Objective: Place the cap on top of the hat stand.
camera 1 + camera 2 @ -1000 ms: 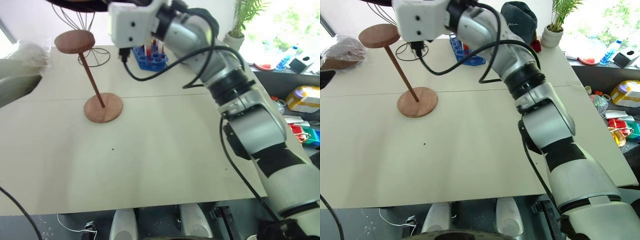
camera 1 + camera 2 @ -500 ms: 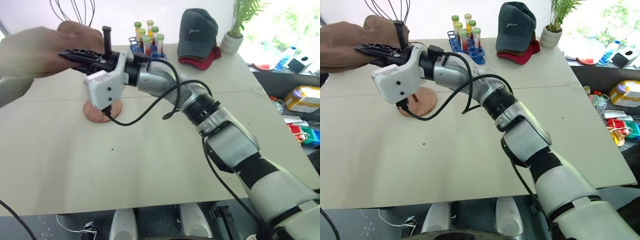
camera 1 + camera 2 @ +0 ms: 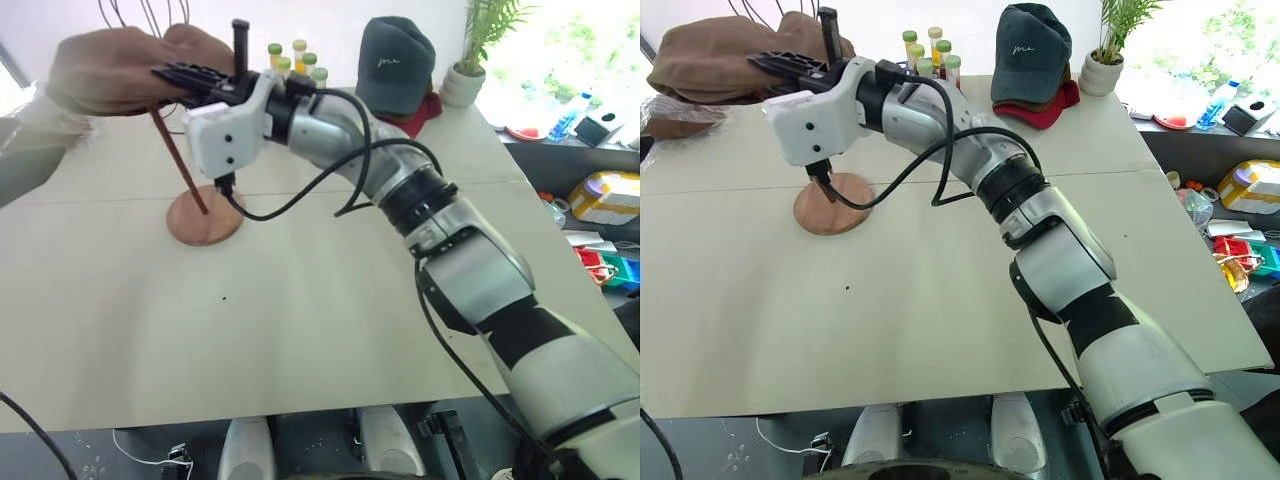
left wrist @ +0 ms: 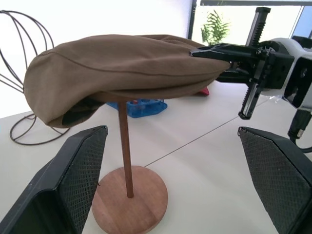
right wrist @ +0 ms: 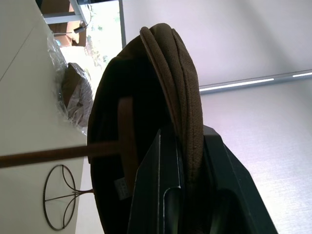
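1. Left wrist view first: shows the cap [image 4: 122, 68] spread over the top of the hat stand [image 4: 125, 146], with the disc hidden beneath and the rod slanting down to the base, near the left edge of the desk [image 3: 330, 300] toward its far side
2. Shows the right hand [image 4: 210, 54] clamped shut on the cap's rim, reaching in from the side. Shows the left hand [image 4: 170, 131] wide open, holding nothing, apart from the stand
3. Could drag the cap off-centre if let go while pulling sideways. Looks lopsided already, drooping lower on the side away from the right hand
4. Could tip the stand, being slender and slanted, if pressed down or nudged by the right hand during release
5. Could snag soft fabric between the closed fingers on withdrawal and lift the cap off again
6. Could knock the wire-frame stand [image 4: 22, 78] by the far left corner if swung wide
7. Right wrist view adds what the left wrist view hides: looks up inside the cap, with the disc [image 5: 125, 131] edge-on within the hollow and the rim pinched between the fingers. Cannot tell whether fabric and disc touch
8. Head views add the wider layout: grey baseball cap [image 3: 395, 65] and tube rack [image 3: 930, 55] along the far edge, well apart from the stand, and bare desk toward the near edge
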